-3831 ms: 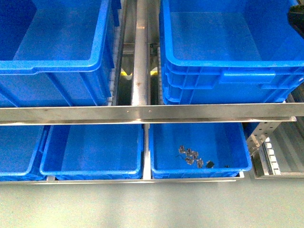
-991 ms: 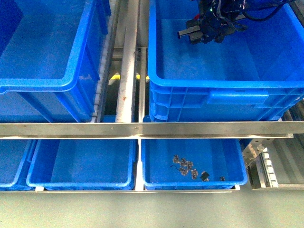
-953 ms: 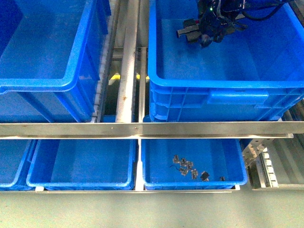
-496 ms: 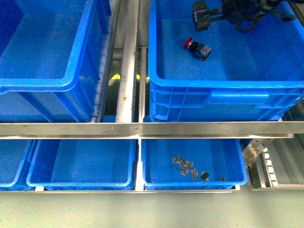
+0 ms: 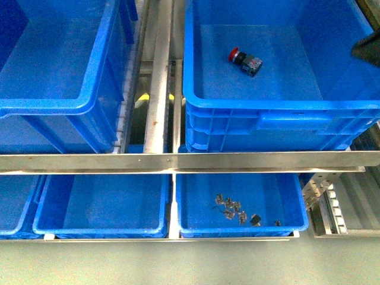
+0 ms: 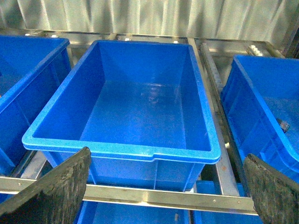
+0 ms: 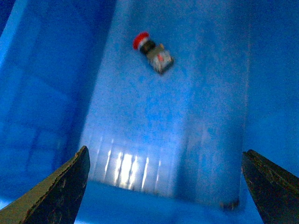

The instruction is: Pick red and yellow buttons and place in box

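Observation:
A red button [image 5: 244, 61] with a black and grey body lies on its side on the floor of the box [image 5: 279, 105], near the far left part. The right wrist view shows the same red button [image 7: 152, 52] on the box floor [image 7: 196, 116], well ahead of my right gripper [image 7: 166, 186], which is open and empty. Only a dark bit of the right arm [image 5: 369, 46] shows at the front view's right edge. My left gripper [image 6: 163, 191] is open and empty, in front of a smooth-fronted blue bin [image 6: 126, 112]. No yellow button is in view.
A big blue bin [image 5: 53, 59] stands left of the box, across a steel rail [image 5: 157, 71]. A steel crossbar [image 5: 178, 160] runs below both. Under it sit shallow blue trays [image 5: 101, 202], and one tray [image 5: 285, 196] holds several small metal parts [image 5: 234, 208].
The right gripper hung over the box with the red button, then let it go. The button now lies on the box floor and the arm has drawn off to the right.

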You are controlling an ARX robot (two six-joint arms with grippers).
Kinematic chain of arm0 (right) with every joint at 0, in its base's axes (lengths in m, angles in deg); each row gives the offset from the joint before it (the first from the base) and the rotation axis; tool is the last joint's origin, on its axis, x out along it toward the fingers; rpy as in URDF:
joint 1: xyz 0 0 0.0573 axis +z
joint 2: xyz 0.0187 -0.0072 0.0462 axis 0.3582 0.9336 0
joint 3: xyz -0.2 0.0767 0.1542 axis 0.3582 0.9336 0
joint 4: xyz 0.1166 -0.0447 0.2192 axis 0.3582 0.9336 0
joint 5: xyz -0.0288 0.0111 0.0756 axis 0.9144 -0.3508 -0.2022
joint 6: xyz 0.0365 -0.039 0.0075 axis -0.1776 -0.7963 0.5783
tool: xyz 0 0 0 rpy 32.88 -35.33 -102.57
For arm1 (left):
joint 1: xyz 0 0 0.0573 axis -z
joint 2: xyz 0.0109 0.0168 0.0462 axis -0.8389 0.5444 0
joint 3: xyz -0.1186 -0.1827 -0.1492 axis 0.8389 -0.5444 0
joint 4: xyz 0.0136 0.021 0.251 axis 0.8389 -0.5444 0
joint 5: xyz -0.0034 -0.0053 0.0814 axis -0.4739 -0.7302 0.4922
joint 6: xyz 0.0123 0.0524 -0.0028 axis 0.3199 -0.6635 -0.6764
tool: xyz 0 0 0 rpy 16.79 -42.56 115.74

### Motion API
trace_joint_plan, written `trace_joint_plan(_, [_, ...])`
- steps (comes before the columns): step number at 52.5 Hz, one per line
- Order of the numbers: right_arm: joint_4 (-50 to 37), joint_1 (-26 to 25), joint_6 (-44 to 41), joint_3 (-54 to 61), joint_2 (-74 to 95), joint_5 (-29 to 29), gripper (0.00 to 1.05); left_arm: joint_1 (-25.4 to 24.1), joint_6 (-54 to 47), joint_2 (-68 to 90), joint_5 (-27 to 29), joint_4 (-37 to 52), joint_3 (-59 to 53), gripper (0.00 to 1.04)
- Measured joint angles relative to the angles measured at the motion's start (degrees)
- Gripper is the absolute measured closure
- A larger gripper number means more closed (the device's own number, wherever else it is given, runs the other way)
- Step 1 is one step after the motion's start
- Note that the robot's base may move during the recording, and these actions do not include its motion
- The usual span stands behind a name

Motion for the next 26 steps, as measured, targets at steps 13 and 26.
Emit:
trace_joint_plan(13, [-44.33,2.1,-4.55,18.25,-4.04,4.35,0.51,0.0,0.0,0.0,0.02,0.0,0.0,0.08])
trace_joint_plan(26, [-42.8,2.1,-5.2,26.27,-13.99,4.5,0.95,-0.02,0.0,0.0,0.0,0.0,0.0,0.08])
